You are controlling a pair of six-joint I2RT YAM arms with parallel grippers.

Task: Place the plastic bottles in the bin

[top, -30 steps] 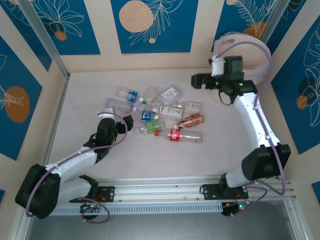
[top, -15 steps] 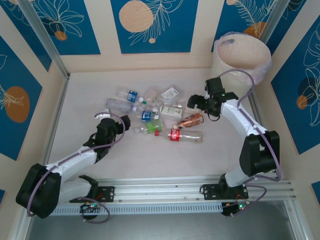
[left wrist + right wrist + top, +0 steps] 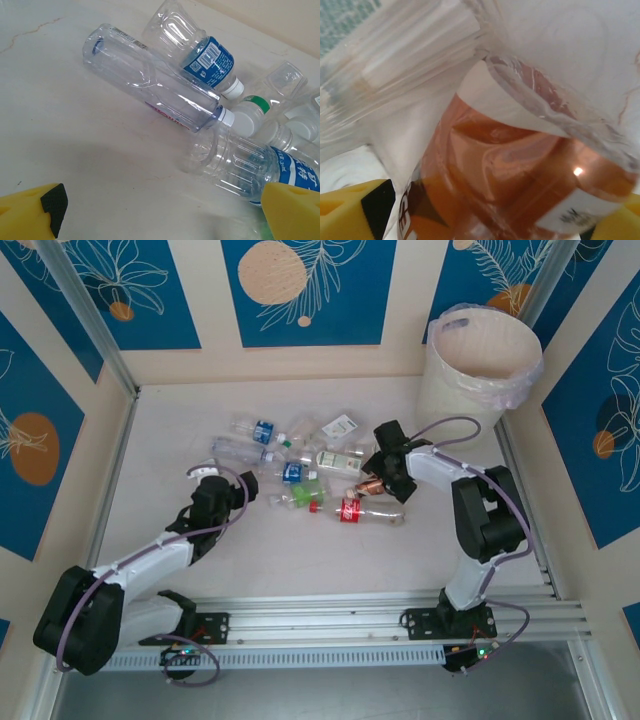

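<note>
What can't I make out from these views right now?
Top view: the right hand covers most of the orange bottle; grip or gap unclear.
Right wrist view: that bottle is blurred, too close, cut off by the lower edge.
Left wrist view: a yellow finger hides part of the nearest blue-label bottle.

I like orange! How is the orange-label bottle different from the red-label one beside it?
The clear plastic bottle with the orange label lies slanted, inside the open right gripper. The clear plastic bottle with the red label lies level, with no gripper at it. Both lie on the white table.
</note>
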